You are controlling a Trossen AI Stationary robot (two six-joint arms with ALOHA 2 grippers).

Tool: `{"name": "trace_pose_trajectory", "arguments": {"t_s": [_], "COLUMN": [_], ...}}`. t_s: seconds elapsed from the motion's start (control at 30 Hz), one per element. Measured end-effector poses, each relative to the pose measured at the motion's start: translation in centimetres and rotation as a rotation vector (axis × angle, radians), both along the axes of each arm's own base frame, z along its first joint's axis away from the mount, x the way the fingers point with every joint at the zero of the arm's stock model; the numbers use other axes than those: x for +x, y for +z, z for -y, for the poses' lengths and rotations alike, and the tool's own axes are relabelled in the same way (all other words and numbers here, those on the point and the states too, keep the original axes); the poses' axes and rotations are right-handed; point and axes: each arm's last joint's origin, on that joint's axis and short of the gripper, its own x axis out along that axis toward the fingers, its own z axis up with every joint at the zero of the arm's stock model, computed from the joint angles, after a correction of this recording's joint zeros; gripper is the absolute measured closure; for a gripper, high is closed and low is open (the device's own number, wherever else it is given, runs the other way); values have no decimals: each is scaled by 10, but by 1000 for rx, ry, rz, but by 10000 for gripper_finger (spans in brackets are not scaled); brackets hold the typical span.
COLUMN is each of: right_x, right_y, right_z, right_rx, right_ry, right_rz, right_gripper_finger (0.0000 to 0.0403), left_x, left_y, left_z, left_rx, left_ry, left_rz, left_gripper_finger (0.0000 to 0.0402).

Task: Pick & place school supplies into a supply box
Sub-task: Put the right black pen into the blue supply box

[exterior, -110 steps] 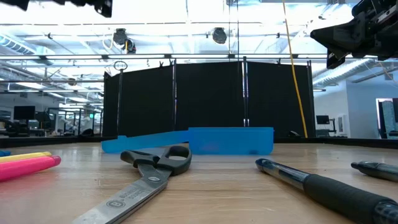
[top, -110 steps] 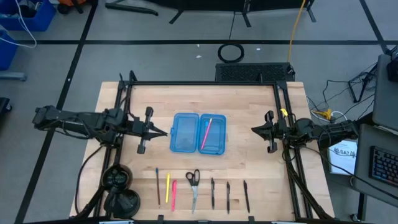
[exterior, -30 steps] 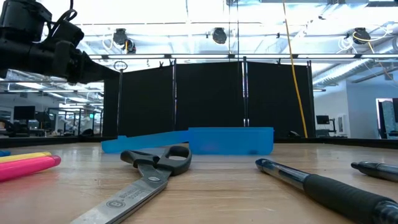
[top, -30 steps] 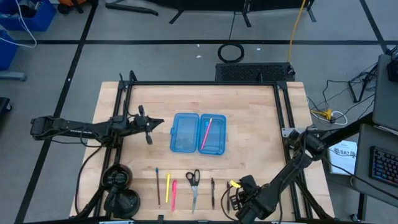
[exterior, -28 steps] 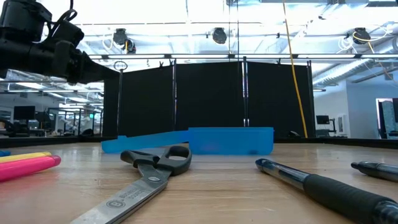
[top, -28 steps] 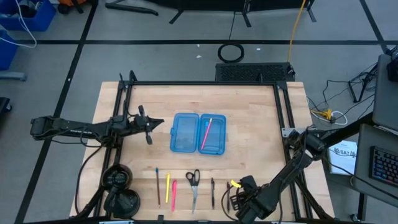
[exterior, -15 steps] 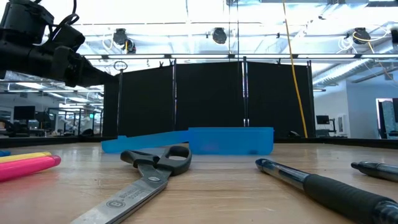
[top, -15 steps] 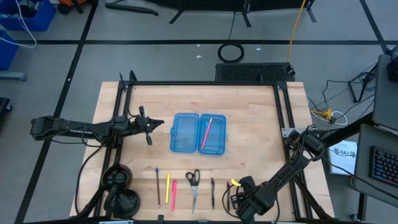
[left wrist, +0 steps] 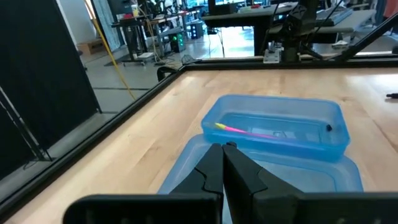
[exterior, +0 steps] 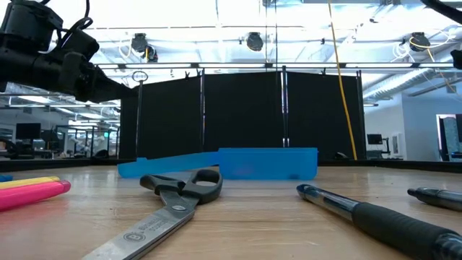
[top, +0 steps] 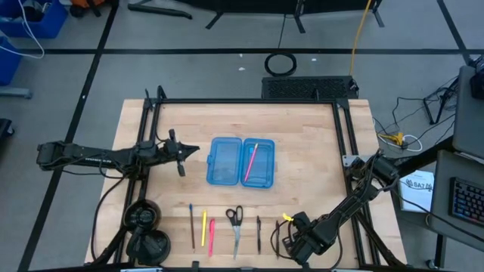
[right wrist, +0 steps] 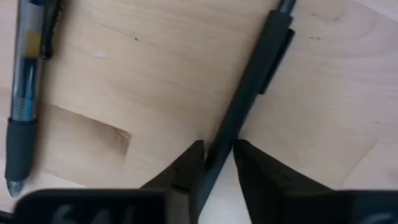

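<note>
The blue supply box (top: 242, 161) lies open in the middle of the table, with a pink pencil (top: 250, 161) in its right half. A dark blue pen (top: 191, 225), a yellow pencil (top: 203, 227), a pink pen (top: 212, 236), scissors (top: 235, 227) and a black pen (top: 258, 234) lie in a row near the front edge. My right gripper (top: 289, 243) is down at the right end of that row, closing on another black pen (right wrist: 249, 81). My left gripper (top: 195, 150) hovers shut and empty left of the box. My right gripper is closing its two fingers around the black pen's barrel (right wrist: 219, 146), below the clip. The fingers come from above, pointing down, one on each long side of the pen. Whether the pen rests on the wood or is lifted, I cannot tell.
A clear-barrelled pen with a black grip (right wrist: 28, 93) lies close beside the one my right gripper is closing on. Two dark round objects (top: 144, 227) stand at the near left corner. Black frame rails (top: 249, 102) run along the far and side edges. Bare wood lies between the box and the row.
My right gripper has moved toward the table's near edge and come down low at the near right of the table. The supplies and the box have not moved.
</note>
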Motion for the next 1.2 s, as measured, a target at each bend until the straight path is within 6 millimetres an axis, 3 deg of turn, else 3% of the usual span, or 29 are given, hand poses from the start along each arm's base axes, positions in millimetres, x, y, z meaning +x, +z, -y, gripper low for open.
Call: {"name": "trace_pose_trajectory", "arguments": {"t_s": [0.17, 0.33, 0.6, 0.87, 1.2], "right_x": [-2, -2, -3, 2, -26], "right_y": [0, 13, 64, 109, 176], "right_z": [2, 6, 23, 43, 96], "right_rx": [-1, -10, -112, -256, -525], "right_ry": [43, 52, 47, 293, 399], "right_rz": [-7, 41, 301, 497, 656], "right_gripper_finger": [381, 385, 385, 385, 385], "left_x": [0, 0, 0, 0, 0], "left_y": [0, 0, 0, -1, -2], "left_z": [0, 0, 0, 0, 0], "left_rx": [-8, -9, -6, -6, -47], "left_ry": [1, 0, -9, -9, -4], "left_rz": [3, 3, 1, -7, -3], "left_gripper_finger": [394, 394, 394, 394, 394]}}
